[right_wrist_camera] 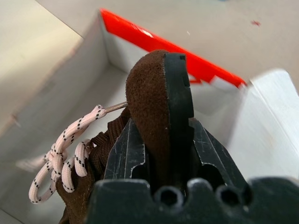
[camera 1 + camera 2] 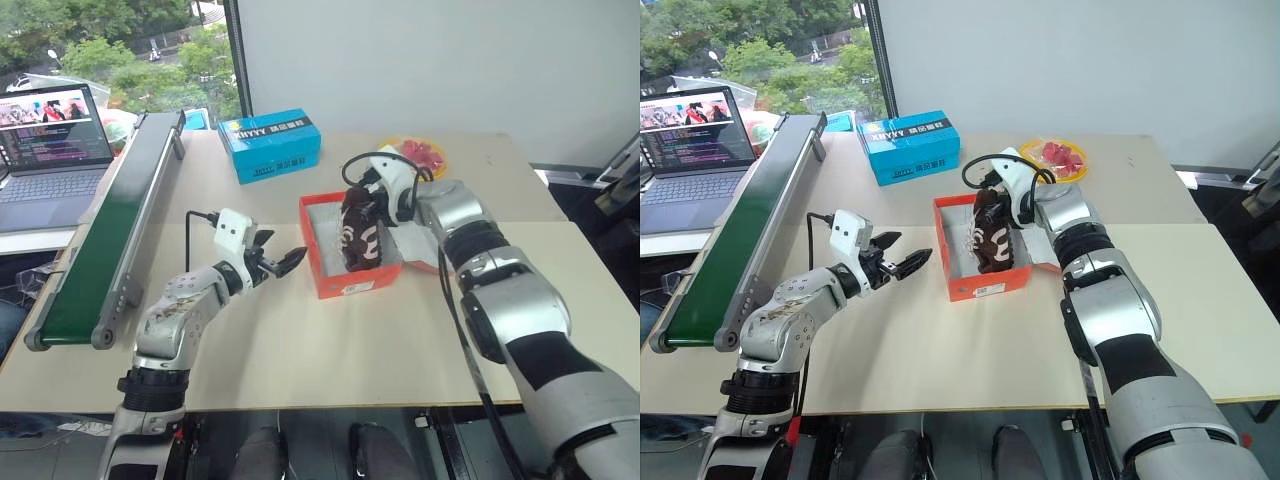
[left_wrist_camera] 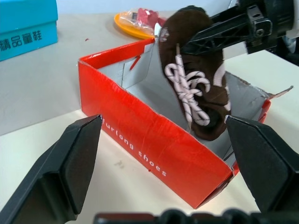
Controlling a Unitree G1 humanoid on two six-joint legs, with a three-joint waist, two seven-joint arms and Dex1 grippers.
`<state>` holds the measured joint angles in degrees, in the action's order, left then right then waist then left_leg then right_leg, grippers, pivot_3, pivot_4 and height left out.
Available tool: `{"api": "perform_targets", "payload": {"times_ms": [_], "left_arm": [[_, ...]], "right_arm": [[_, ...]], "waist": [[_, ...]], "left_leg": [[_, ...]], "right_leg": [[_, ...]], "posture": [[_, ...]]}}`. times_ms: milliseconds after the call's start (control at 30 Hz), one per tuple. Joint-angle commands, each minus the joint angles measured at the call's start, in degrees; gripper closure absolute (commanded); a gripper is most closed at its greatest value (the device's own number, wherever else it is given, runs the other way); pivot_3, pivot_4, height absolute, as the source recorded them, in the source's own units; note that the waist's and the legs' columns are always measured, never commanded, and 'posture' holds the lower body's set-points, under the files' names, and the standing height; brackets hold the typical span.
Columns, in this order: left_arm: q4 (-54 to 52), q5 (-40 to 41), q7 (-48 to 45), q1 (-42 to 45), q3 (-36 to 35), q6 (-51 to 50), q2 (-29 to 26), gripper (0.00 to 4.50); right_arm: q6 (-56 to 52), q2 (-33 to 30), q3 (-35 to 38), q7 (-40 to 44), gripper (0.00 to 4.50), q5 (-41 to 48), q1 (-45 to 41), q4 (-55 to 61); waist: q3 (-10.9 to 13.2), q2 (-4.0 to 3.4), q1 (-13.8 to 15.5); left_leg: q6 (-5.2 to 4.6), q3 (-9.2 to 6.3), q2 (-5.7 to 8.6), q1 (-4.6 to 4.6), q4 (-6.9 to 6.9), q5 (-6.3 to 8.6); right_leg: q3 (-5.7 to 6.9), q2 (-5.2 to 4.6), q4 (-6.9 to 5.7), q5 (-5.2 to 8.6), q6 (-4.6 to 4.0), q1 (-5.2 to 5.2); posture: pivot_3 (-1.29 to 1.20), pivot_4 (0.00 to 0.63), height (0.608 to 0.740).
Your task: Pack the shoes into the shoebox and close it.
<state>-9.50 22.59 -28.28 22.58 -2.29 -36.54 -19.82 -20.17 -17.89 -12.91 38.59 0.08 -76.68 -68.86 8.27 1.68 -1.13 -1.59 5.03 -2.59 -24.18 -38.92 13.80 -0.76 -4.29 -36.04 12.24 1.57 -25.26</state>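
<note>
The orange-red shoebox (image 2: 345, 285) lies open at mid-table, white inside. One dark brown shoe (image 2: 360, 238) with pale laces stands on end in it, lower end down inside the box. My right gripper (image 2: 992, 197) is shut on the shoe's upper end; in the right wrist view its fingers (image 1: 126, 149) clamp the suede and black sole of the shoe (image 1: 149, 93). My left gripper (image 2: 280, 262) hovers open just left of the box, nothing between its fingers (image 3: 65, 172). The box front (image 3: 154, 144) and the shoe (image 3: 196, 88) face it.
A blue box (image 2: 270, 144) with white lettering sits behind the shoebox. A yellow plate (image 2: 425, 155) with red pieces is at the back right. A green conveyor (image 2: 110, 240) runs along the table's left side, with a laptop (image 2: 50, 150) beyond it.
</note>
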Motion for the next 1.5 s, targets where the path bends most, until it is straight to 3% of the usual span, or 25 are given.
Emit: {"api": "perform_targets", "payload": {"times_ms": [33,167,433,500,533,600,800,967,1133,1267,1433,1500], "left_arm": [[-3.16,0.33,1.09,-1.03,-0.29,0.43,0.67,0.00],[-3.59,0.02,2.02,-1.81,0.35,0.99,1.81,0.00],[-5.16,-0.21,3.46,-3.20,0.52,0.77,2.26,0.00],[-5.96,-0.10,3.73,-3.71,0.26,0.35,1.94,0.00],[-6.22,-0.08,3.83,-3.87,0.20,0.20,1.86,0.00],[-7.24,0.05,4.30,-4.54,-0.03,-0.32,1.70,0.00],[-9.40,0.52,5.22,-6.01,-0.42,-1.46,1.15,0.00],[-9.00,0.38,5.43,-5.53,-1.11,-1.24,0.35,0.00],[-8.03,-1.12,7.34,-5.43,-3.60,0.24,-0.68,0.00],[-7.37,-2.88,9.91,-7.12,-7.52,2.24,-1.92,0.00],[-8.02,-1.98,11.32,-11.15,-14.26,2.55,-3.31,0.00],[-7.89,-2.15,11.96,-12.09,-16.03,2.68,-3.83,0.00]], "right_arm": [[2.41,-1.00,0.59,1.03,4.02,-2.84,-4.00,-2.49],[3.98,-1.09,-0.64,1.59,4.02,-6.49,-3.38,-5.03],[6.15,0.12,0.79,-6.05,4.02,-10.70,2.61,-8.64],[6.71,0.79,1.53,-8.28,3.02,-10.86,3.08,-8.72],[6.95,0.97,1.83,-9.02,2.86,-11.04,3.16,-8.73],[7.60,1.51,3.40,-11.11,1.99,-10.59,2.93,-8.62],[9.51,3.43,5.39,-13.52,0.05,-10.44,1.24,-7.95],[10.19,4.71,6.22,-12.58,0.05,-9.95,-1.02,-6.57],[8.45,5.38,8.91,-2.32,0.05,-5.66,-2.63,-2.13],[3.35,3.80,7.96,10.29,0.05,-1.88,4.73,14.53],[-5.48,0.35,6.45,17.00,0.05,3.08,21.57,43.57],[-8.82,0.10,7.31,16.97,0.05,5.41,25.15,50.24]], "waist": [[0.00,0.00,-0.13],[0.00,0.00,-0.08],[-0.01,0.02,0.22],[-0.03,0.02,0.18],[-0.03,0.03,0.15],[-0.03,0.02,0.15],[-0.02,0.02,0.09],[-0.01,0.01,-0.16],[-0.01,0.00,-0.28],[0.00,-0.01,-0.33],[-0.01,0.00,0.41],[0.00,0.00,0.39]], "left_leg": [[0.00,-0.01,0.00,0.01,0.01,0.00],[0.00,0.00,0.00,0.00,0.00,0.00],[0.02,0.00,0.02,0.11,-0.01,-0.01],[0.02,0.00,0.02,0.31,-0.01,-0.01],[0.02,0.00,0.02,0.44,0.00,-0.01],[0.02,-0.02,0.01,0.56,0.03,0.00],[0.03,-0.11,0.01,0.33,0.07,-0.01],[0.04,-0.09,0.00,0.34,0.07,-0.01],[0.03,-0.14,-0.01,0.34,0.11,-0.01],[0.03,-0.20,-0.04,0.33,0.12,-0.01],[0.02,-0.30,-0.10,0.32,0.12,0.01],[0.01,-0.30,-0.10,0.27,0.11,0.01]], "right_leg": [[-0.01,0.00,0.00,0.00,0.00,0.00],[0.00,0.00,0.00,0.00,0.00,0.01],[0.02,-0.03,0.01,0.00,0.00,0.14],[0.01,-0.04,0.03,0.00,0.00,0.32],[0.00,-0.04,0.05,0.00,0.00,0.44],[0.00,-0.04,0.05,0.01,-0.01,0.54],[-0.05,-0.04,-0.01,0.00,-0.01,0.27],[-0.06,-0.03,0.00,0.00,-0.01,0.25],[-0.08,-0.01,0.01,0.00,-0.02,0.21],[-0.07,0.00,0.00,0.00,-0.01,0.21],[-0.01,-0.08,-0.06,0.00,-0.01,0.24],[-0.01,-0.11,-0.06,0.00,-0.01,0.21]], "posture": [[0.00,0.150,0.740],[0.00,0.150,0.740],[0.00,0.150,0.740],[0.00,0.150,0.740],[0.00,0.150,0.740],[0.00,0.150,0.740],[0.00,0.150,0.740],[0.00,0.150,0.740],[0.00,0.150,0.740],[0.00,0.150,0.740],[0.00,0.150,0.740],[0.00,0.150,0.740]]}}
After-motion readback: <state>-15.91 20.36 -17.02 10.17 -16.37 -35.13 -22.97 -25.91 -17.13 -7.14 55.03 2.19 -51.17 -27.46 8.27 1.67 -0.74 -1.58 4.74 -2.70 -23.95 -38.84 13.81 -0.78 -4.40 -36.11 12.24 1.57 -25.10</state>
